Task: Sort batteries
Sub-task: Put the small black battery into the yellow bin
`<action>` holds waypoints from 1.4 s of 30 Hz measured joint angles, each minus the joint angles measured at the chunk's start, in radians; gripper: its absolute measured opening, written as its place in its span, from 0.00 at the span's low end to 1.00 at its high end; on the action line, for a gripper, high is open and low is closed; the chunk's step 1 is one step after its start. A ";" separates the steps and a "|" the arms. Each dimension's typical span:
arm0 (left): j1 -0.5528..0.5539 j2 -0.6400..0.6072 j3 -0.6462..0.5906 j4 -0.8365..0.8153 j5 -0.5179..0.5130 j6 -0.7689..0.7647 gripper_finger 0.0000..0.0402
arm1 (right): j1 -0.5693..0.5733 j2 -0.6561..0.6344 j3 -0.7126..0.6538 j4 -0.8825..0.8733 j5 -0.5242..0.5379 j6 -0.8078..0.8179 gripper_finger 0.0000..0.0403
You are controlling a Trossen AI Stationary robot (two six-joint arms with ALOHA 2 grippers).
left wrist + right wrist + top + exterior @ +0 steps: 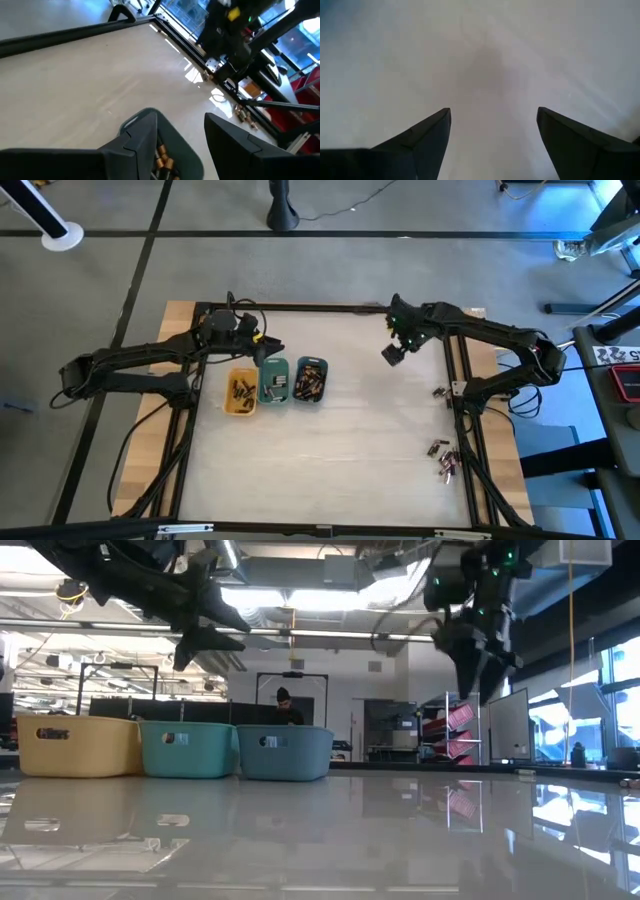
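Now my left tool (268,350) hangs open and empty over the green tray (274,381); my right tool (393,352) hovers open above bare surface (350,440), batteries (443,457) well apart.

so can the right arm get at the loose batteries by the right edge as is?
Probably yes. The right gripper hangs open and empty above bare table, and the loose batteries lie uncovered on its own side, near the right rail. The rail's closeness could crowd the fingers.
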 joint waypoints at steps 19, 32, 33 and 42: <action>-0.046 0.000 0.000 0.007 -0.011 -0.008 0.39 | 0.202 -0.004 -0.166 -0.098 -0.104 0.044 0.74; -0.208 0.030 0.000 0.020 -0.215 0.103 0.39 | 0.624 -0.080 -0.166 -0.103 -0.077 0.417 0.74; -0.208 0.037 0.000 0.022 -0.216 0.108 0.39 | 0.653 -0.077 -0.166 -0.109 -0.077 0.443 0.74; -0.208 0.046 0.000 0.023 -0.216 0.133 0.39 | 0.794 -0.071 -0.166 -0.245 -0.083 0.606 0.74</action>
